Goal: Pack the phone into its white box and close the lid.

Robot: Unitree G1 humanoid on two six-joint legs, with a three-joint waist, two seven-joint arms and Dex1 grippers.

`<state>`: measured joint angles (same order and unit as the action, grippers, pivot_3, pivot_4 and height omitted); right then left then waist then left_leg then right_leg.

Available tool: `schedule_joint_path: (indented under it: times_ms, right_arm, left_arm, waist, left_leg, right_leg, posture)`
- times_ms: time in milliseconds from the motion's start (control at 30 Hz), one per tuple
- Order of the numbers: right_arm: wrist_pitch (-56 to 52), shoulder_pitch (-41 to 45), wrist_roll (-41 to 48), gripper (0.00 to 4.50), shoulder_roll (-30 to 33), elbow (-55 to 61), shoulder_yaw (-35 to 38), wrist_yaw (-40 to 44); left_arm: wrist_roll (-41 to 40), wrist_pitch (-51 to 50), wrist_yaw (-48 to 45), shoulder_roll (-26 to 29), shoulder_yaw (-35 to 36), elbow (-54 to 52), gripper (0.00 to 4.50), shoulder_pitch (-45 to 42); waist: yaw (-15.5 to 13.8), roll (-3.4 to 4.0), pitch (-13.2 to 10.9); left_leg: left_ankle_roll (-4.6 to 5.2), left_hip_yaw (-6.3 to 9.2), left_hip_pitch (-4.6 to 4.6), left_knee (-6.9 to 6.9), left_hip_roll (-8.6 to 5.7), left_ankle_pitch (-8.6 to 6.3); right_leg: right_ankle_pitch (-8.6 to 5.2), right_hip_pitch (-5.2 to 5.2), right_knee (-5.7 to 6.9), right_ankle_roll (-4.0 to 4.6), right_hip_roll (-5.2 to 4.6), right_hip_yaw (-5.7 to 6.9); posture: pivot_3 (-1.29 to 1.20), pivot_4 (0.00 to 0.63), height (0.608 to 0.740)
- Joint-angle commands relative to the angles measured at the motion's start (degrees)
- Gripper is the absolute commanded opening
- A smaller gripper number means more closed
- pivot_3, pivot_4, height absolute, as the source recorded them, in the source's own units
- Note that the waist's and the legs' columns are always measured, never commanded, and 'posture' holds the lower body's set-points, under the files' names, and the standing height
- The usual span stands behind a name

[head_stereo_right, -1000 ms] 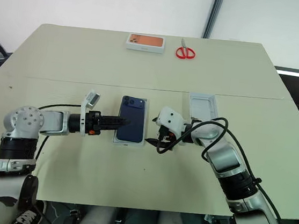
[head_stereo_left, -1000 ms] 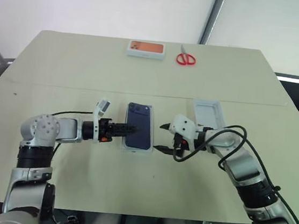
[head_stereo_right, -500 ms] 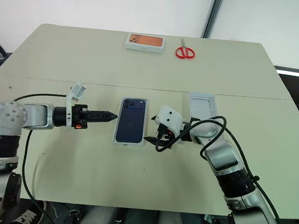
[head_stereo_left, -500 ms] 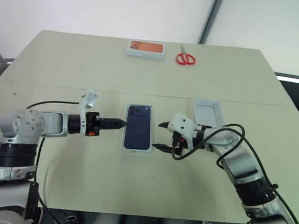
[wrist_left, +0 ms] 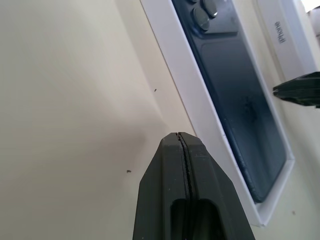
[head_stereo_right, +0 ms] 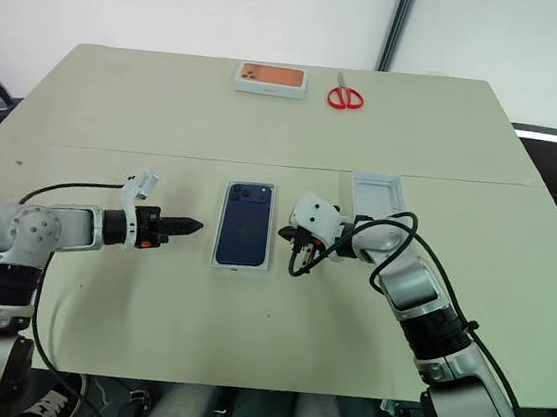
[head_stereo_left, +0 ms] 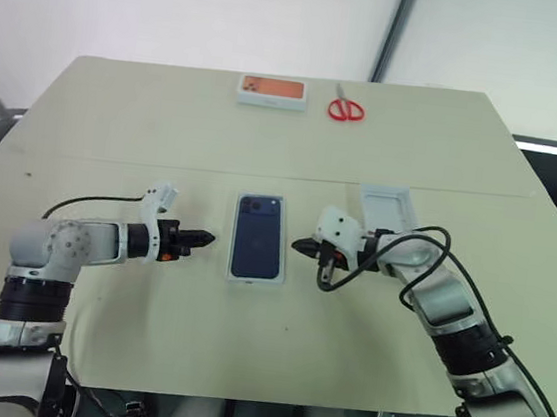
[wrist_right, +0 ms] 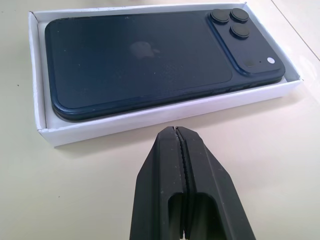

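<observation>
The dark navy phone (head_stereo_left: 258, 236) lies back up inside the white box (wrist_right: 150, 116), camera bump at the far end. My left gripper (head_stereo_left: 207, 239) is shut and empty, a short way left of the box and pointing at it without touching. Close to the box's right side, my right gripper (head_stereo_left: 300, 243) is also shut and empty, its tip a little off the wall. In the left wrist view the shut fingers (wrist_left: 178, 137) point at the box's long edge. The lid (head_stereo_left: 389, 207) lies inside up on the table, to the right of the box beyond my right hand.
At the table's far edge sit a white box with an orange picture (head_stereo_left: 271, 90) and red scissors (head_stereo_left: 346, 109). A seam crosses the table (head_stereo_left: 117, 120) just beyond the phone. A black cable loops around my right wrist (head_stereo_left: 410, 246).
Both grippers have gone from open to shut. My left gripper pulled back leftward off the phone, leaving it in the box. The right hand has hardly moved.
</observation>
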<state>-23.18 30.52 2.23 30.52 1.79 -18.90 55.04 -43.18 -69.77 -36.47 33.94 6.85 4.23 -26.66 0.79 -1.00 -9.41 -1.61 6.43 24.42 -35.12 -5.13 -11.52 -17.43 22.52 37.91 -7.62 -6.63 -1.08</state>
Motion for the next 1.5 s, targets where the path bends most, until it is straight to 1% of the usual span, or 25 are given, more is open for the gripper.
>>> schedule_joint_path:
  times_ms: [33,167,233,333,533,667,833,933,1067,1233,1400,1500]
  right_arm:
    - [1.04,0.8,-0.14,0.02,-0.7,0.6,-0.04,-0.16]
    - [1.8,0.88,-1.47,0.02,-1.72,-1.29,-0.83,-1.26]
    - [2.65,0.35,-2.22,0.02,-1.29,-2.17,-0.89,-1.26]
    - [3.23,-0.36,-2.65,0.02,0.11,-2.69,0.21,-1.21]
    - [3.31,-3.9,-1.98,0.02,5.81,-0.85,3.66,0.66]
    - [2.82,-8.11,-1.1,0.02,10.47,1.92,6.69,1.92]
    - [0.93,-11.57,0.36,0.02,13.67,4.52,9.77,2.33]
    - [0.71,-13.61,0.45,0.02,14.84,5.83,11.26,1.8]
    - [0.24,-15.02,1.4,0.02,15.95,6.01,12.74,2.35]
    - [1.52,-14.86,0.5,0.02,16.38,5.44,12.49,1.62]
    - [0.83,-15.05,1.21,0.02,17.62,6.45,13.12,3.11]
    - [1.34,-14.95,0.88,0.02,20.08,6.2,14.78,3.53]
  left_arm:
    - [2.09,1.74,-0.23,-1.58,-3.07,-0.86,0.0,-0.07]
    - [7.07,5.99,-0.41,-6.63,-10.27,2.17,0.0,-1.91]
    - [7.83,6.25,-0.93,-8.77,-11.39,3.03,0.0,-3.41]
    - [8.8,6.53,-2.32,-10.44,-12.96,2.74,0.0,-4.39]
    - [11.16,7.46,-3.6,-15.21,-15.82,4.12,0.0,-6.24]
    - [12.62,8.56,-3.77,-19.79,-17.95,5.5,0.0,-7.87]
    - [14.9,10.38,-4.14,-23.69,-19.36,8.43,0.0,-9.5]
    - [16.04,11.63,-5.32,-24.97,-20.09,10.17,0.0,-10.24]
    - [16.71,11.99,-6.53,-25.13,-20.41,9.83,0.0,-9.91]
    - [17.35,12.12,-6.77,-24.13,-19.47,9.86,0.0,-9.45]
    - [17.65,12.21,-8.05,-21.07,-18.56,7.98,0.0,-9.06]
    - [17.54,13.79,-9.45,-17.35,-16.72,5.48,0.0,-7.76]
  waist:
    - [-0.01,0.0,0.0]
    - [-0.69,0.02,0.02]
    - [-1.44,0.03,0.03]
    - [-1.74,0.03,0.03]
    - [-2.43,0.04,0.03]
    - [-3.34,0.04,0.03]
    - [-3.27,0.04,0.03]
    - [-3.21,0.04,0.03]
    - [-3.12,0.04,0.03]
    - [-2.97,0.03,0.03]
    - [-2.8,0.03,0.03]
    - [-2.54,0.06,0.01]
  left_leg:
    - [0.0,0.0,0.0,-0.01,0.0,0.0]
    - [0.0,0.03,-0.03,-0.06,-0.04,0.0]
    - [0.01,0.04,-0.06,-0.14,-0.08,0.0]
    - [0.03,0.12,-0.08,-0.19,-0.14,-0.01]
    - [0.06,0.16,-0.07,-0.23,-0.19,-0.01]
    - [0.09,0.16,-0.06,-0.26,-0.19,-0.03]
    - [0.22,0.23,-0.08,-0.43,-0.19,-0.11]
    - [0.28,0.25,-0.08,-0.5,-0.18,-0.15]
    - [0.32,0.25,-0.08,-0.53,-0.18,-0.18]
    - [0.34,0.24,-0.08,-0.53,-0.17,-0.19]
    - [0.34,0.24,-0.08,-0.51,-0.15,-0.2]
    - [0.34,0.23,-0.08,-0.49,-0.14,-0.2]
  right_leg:
    - [0.0,0.0,0.0,0.0,0.0,0.0]
    - [0.0,-0.12,0.0,0.0,-0.02,0.04]
    - [0.0,-0.18,-0.01,0.0,-0.04,0.07]
    - [0.0,-0.18,-0.02,-0.01,-0.09,0.14]
    - [0.0,-0.33,-0.09,-0.02,-0.13,0.2]
    - [0.0,-0.45,-0.17,-0.02,-0.13,0.22]
    - [0.01,-0.75,-0.39,-0.04,-0.13,0.36]
    - [0.01,-0.83,-0.48,-0.06,-0.13,0.41]
    - [0.04,-0.89,-0.57,-0.1,-0.14,0.42]
    - [0.05,-0.9,-0.62,-0.12,-0.14,0.42]
    - [0.05,-0.87,-0.62,-0.13,-0.12,0.42]
    - [0.05,-0.83,-0.61,-0.13,-0.12,0.41]
  posture:
    - [0.0,0.15,0.74]
    - [0.0,0.15,0.74]
    - [0.0,0.15,0.74]
    - [0.0,0.15,0.74]
    - [0.0,0.15,0.74]
    - [0.0,0.15,0.74]
    - [0.0,0.15,0.74]
    - [0.0,0.15,0.74]
    - [0.0,0.15,0.74]
    - [0.0,0.15,0.74]
    - [0.0,0.15,0.74]
    - [0.0,0.15,0.74]
